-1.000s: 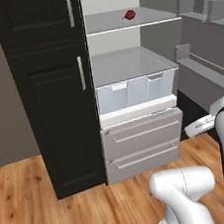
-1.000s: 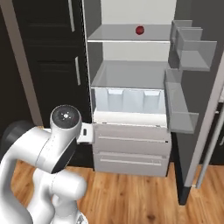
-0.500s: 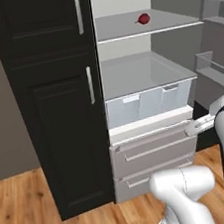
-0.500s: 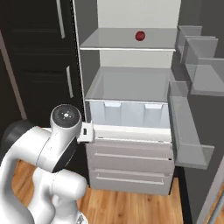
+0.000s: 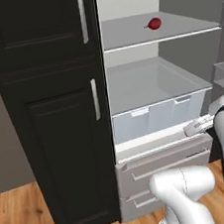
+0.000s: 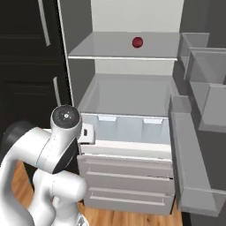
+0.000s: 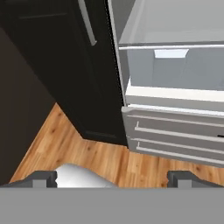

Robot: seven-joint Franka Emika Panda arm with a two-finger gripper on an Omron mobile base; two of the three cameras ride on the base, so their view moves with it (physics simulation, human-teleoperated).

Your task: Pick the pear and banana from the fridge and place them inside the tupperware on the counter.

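Fridge [image 6: 128, 101] stands open, pale interior facing the robot. Pear [image 5: 155, 23] sits alone on the upper glass shelf [image 6: 123, 48], toward the back; in the right base view it [image 6: 137, 42] reads as a small dark red ball just right of centre. Banana: cannot be made out on any shelf. Below the shelf, a translucent drawer [image 5: 157, 120], then grey lower drawers [image 6: 128, 181].

Pincer [image 7: 113, 178] empty, jaws spread wide, two dark tips far apart at the bottom of the hand view. It points low, at the wood floor [image 7: 83, 148] and the black cabinet [image 5: 54, 116] beside the fridge, well apart from the fruit.

Step in hand, as judged: approach to the fridge, first pick not yet begun. Nothing held.

Next move likely calls for raising the hand to shelf height, turning it toward the pear, and reaching in over the shelf edge with jaws wide. The pear looks round enough to roll if nudged off-centre.
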